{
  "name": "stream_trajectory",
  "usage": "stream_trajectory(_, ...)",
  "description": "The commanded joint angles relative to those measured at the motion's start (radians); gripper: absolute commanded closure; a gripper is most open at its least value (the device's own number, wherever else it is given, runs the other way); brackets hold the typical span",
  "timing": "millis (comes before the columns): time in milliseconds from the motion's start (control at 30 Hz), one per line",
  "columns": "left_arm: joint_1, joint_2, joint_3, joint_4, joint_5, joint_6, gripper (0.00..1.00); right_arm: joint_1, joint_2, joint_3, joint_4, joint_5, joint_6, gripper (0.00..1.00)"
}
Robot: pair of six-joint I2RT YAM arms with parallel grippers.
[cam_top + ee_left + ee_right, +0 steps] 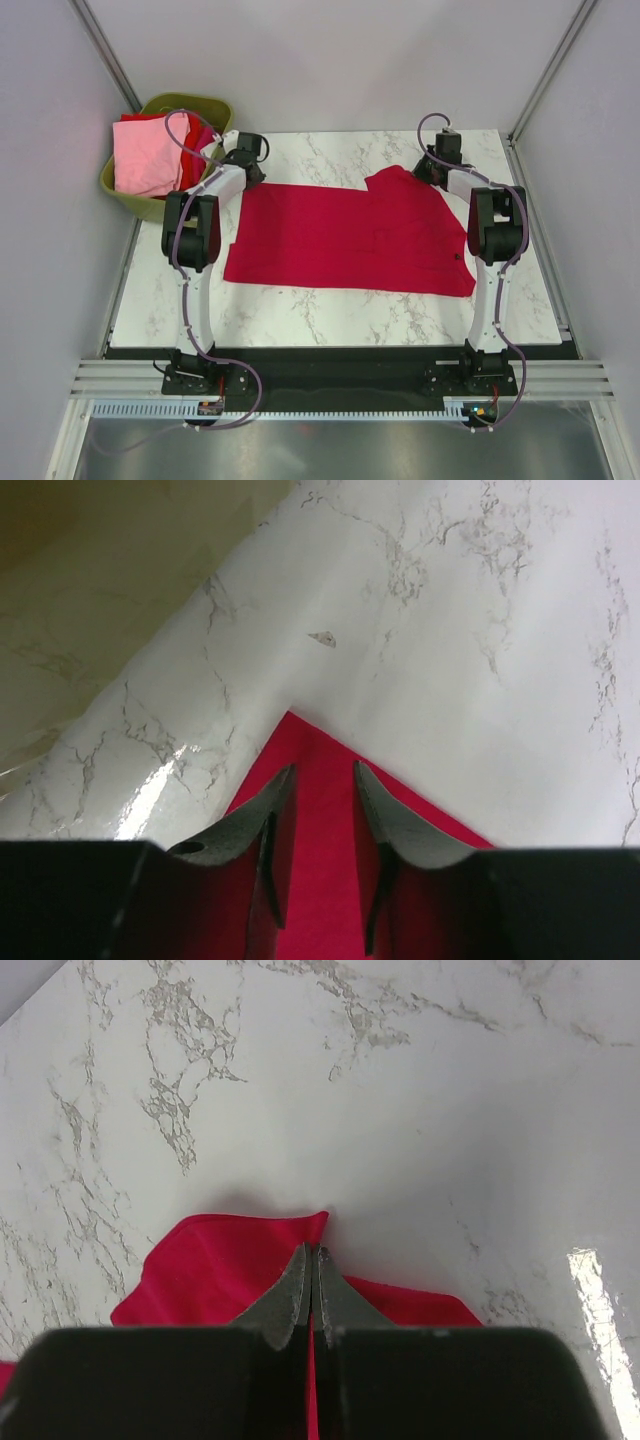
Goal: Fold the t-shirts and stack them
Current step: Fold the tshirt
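**Both claws at the far edge of the red shirt**

The right claw is closed. Its two tips are pressed together on a raised fold at the edge of the red shirt, and a thin line of red shows between them. The left claw stands parted, with one finger on each side of a pointed shirt corner that lies flat on the table.

Both arms rise from the near edge, bend at the elbow and reach forward to the shirt's far corners. The shirt lies spread wide across the marble top. It is mostly smooth, with a sleeve bunched up near the right claw.

The overhead view shows the green basket by the table's far left corner, holding a pink shirt and more red cloth. Only the wrist views show the fingertips.
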Motion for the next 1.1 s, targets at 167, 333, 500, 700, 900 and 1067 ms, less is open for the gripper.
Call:
stream_trajectory(167, -0.083, -0.021, 0.005, 0.051, -0.122, 0.187, 0.60, -0.003, -0.066, -0.014, 0.063, -0.035, 0.023, 1.00)
stream_trajectory(333, -0.095, -0.039, 0.034, 0.053, -0.176, 0.279, 0.52, -0.006, -0.067, -0.014, 0.066, -0.038, 0.023, 1.00)
stream_trajectory(500, -0.097, -0.059, 0.039, -0.030, -0.139, 0.340, 0.44, -0.006, -0.066, -0.014, 0.071, -0.046, 0.028, 1.00)
stream_trajectory(700, -0.097, -0.029, 0.060, -0.088, -0.142, 0.489, 0.40, -0.006, -0.060, -0.019, 0.080, -0.067, 0.040, 1.00)
stream_trajectory(900, -0.095, 0.139, 0.272, -0.241, -0.228, 0.534, 0.33, -0.006, -0.060, -0.020, 0.092, -0.083, 0.049, 1.00)
stream_trajectory(1067, -0.094, 0.212, 0.390, -0.344, -0.217, 0.508, 0.34, -0.010, -0.077, -0.037, 0.097, -0.084, 0.051, 1.00)
